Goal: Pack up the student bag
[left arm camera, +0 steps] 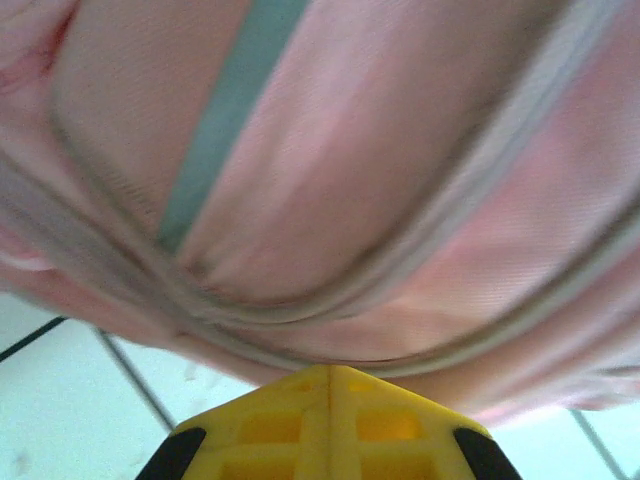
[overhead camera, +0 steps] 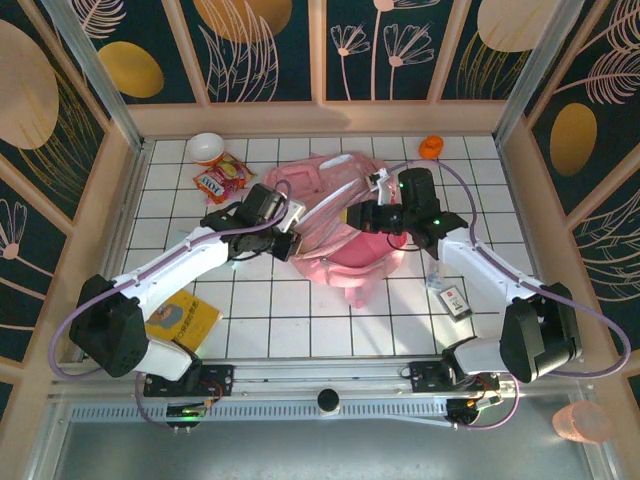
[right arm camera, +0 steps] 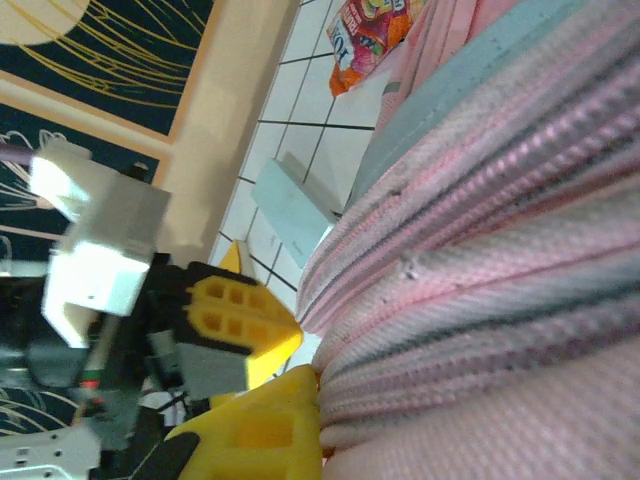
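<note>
Counting across the white tiled table (overhead camera: 290, 325), we are finding one pink bag (overhead camera: 345, 262), one white bowl (overhead camera: 204, 147), one orange snack packet (overhead camera: 222, 180), one small orange object (overhead camera: 431, 147), one yellow book (overhead camera: 185, 318), one small flat packet (overhead camera: 455, 300) and two grippers. The bag is lying in the middle of the table, between the two grippers. The left gripper (overhead camera: 291, 243) is sitting clenched at the bag's left edge, its yellow fingertips (left arm camera: 300, 405) touching a piped seam; we cannot tell whether fabric is caught between them. The right gripper (overhead camera: 352, 217) is reaching onto the bag's right side, also clenched, its yellow finger (right arm camera: 260, 430) pressing against ribbed pink fabric; we cannot tell whether it is pinching any.
</note>
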`<state>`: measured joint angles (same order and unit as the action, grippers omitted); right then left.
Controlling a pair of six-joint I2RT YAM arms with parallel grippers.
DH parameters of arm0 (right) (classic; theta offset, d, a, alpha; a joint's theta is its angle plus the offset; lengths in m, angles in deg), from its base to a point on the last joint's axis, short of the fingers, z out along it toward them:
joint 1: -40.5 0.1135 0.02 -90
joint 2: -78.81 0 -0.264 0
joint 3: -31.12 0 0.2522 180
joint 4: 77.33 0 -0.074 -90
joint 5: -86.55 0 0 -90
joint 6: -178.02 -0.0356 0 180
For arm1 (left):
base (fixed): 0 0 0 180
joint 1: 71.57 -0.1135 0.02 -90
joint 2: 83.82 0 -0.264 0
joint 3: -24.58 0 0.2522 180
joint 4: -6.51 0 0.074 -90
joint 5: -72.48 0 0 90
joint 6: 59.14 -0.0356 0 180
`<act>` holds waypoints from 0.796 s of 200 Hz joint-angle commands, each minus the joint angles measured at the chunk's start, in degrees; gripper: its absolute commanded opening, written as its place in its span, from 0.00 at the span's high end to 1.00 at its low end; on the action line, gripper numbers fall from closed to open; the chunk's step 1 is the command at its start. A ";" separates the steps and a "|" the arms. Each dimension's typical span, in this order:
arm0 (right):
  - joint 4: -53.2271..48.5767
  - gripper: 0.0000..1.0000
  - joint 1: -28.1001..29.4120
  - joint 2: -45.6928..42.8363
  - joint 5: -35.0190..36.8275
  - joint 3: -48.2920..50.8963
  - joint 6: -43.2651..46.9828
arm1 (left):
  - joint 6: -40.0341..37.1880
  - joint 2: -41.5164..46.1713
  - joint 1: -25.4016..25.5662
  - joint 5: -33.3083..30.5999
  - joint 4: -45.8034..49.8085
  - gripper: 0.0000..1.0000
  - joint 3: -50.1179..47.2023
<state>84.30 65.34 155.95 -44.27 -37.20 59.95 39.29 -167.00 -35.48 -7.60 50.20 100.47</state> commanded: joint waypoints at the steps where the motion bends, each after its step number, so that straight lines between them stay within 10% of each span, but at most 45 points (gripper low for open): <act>1: 3.94 1.00 -1.38 -2.59 -6.88 -5.10 -4.49 | -3.88 1.54 -0.22 -10.00 -2.43 1.00 -3.05; 21: 1.09 1.00 -2.60 -2.33 -5.31 -8.16 -6.44 | -2.37 2.45 -0.23 -9.26 -5.45 1.00 -3.90; 47: 1.13 1.00 -3.34 -1.38 -0.84 -8.98 -13.22 | 2.96 9.12 -0.23 -3.07 -13.10 0.66 -7.23; 102: 11.53 1.00 -2.61 -0.64 0.17 -7.36 -23.98 | 10.20 24.77 -0.18 11.20 -27.90 0.33 -21.58; 159: 6.93 1.00 -2.30 0.81 -5.51 -10.00 -21.44 | -9.30 26.49 -0.21 -2.56 -32.82 0.15 -24.14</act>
<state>88.85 62.56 156.67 -45.62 -43.11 37.57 41.43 -140.81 -35.63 -3.93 23.86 76.36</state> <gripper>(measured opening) 0.080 0.825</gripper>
